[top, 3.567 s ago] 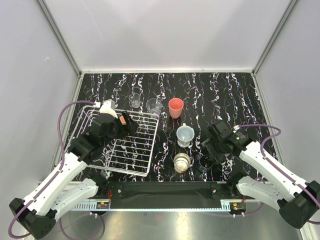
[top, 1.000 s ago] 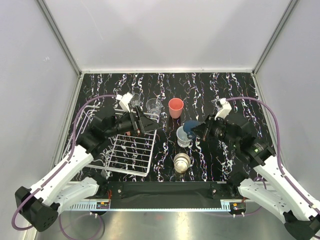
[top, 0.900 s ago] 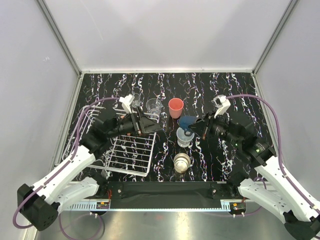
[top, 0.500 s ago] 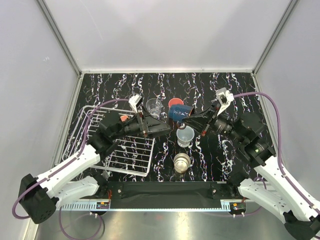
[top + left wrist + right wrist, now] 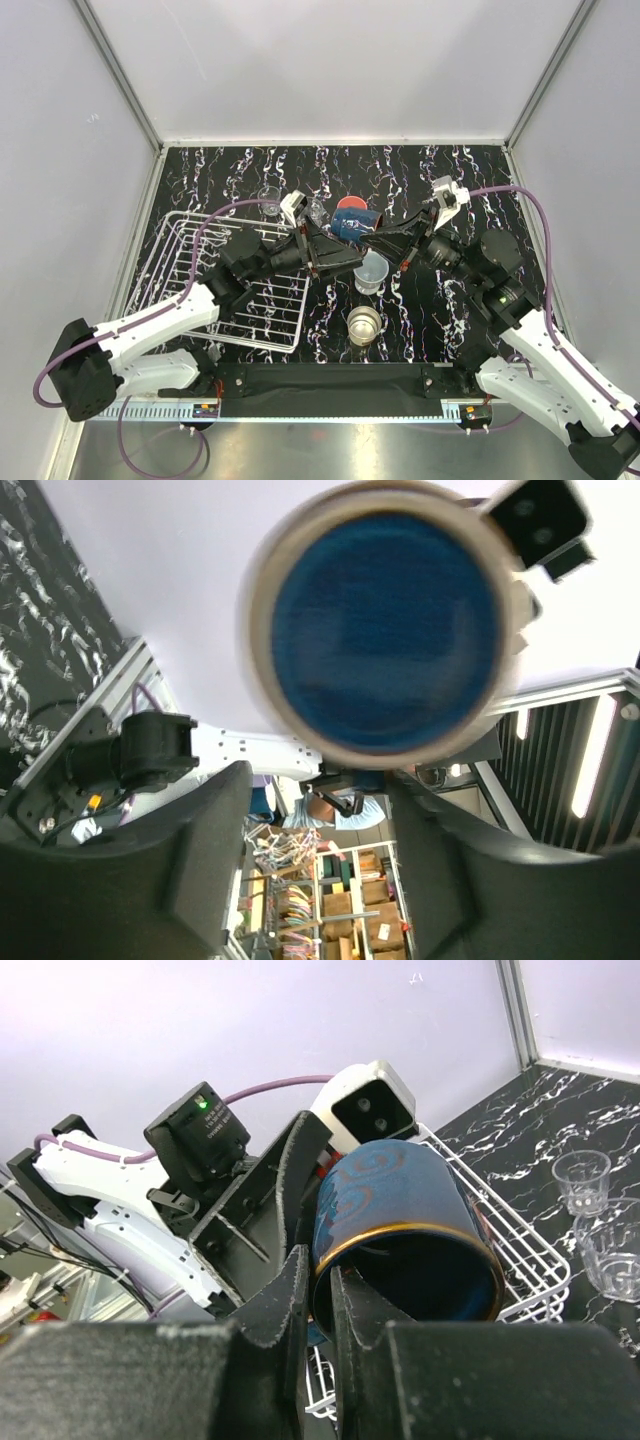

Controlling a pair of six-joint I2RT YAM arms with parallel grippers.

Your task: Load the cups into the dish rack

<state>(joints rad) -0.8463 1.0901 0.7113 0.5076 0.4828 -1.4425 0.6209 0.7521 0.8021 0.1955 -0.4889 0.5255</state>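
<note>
The dark blue cup (image 5: 352, 224) hangs on its side in mid-air over the table's middle. My right gripper (image 5: 373, 240) is shut on its gold rim (image 5: 400, 1235), one finger inside and one outside. The left gripper (image 5: 335, 248) reaches in from the left, and its fingers (image 5: 290, 1175) lie along the cup's base end. The left wrist view looks straight at the cup's blue base (image 5: 385, 620), just beyond the fingers (image 5: 215, 850). Whether they press on the cup does not show. The white wire dish rack (image 5: 175, 260) sits at the left, with no cups showing in it.
On the table stand a coral-red tumbler (image 5: 348, 203), partly hidden behind the held cup, a pale mug (image 5: 370, 272), a beige cup (image 5: 364, 324) near the front, and two clear glasses (image 5: 268, 193) (image 5: 315, 210) beyond the rack. Both glasses (image 5: 582, 1180) (image 5: 610, 1250) show in the right wrist view.
The right gripper carried the dark blue cup up and to the left. The left arm swung right to meet it, and its jaws narrowed beside the cup's base end.
</note>
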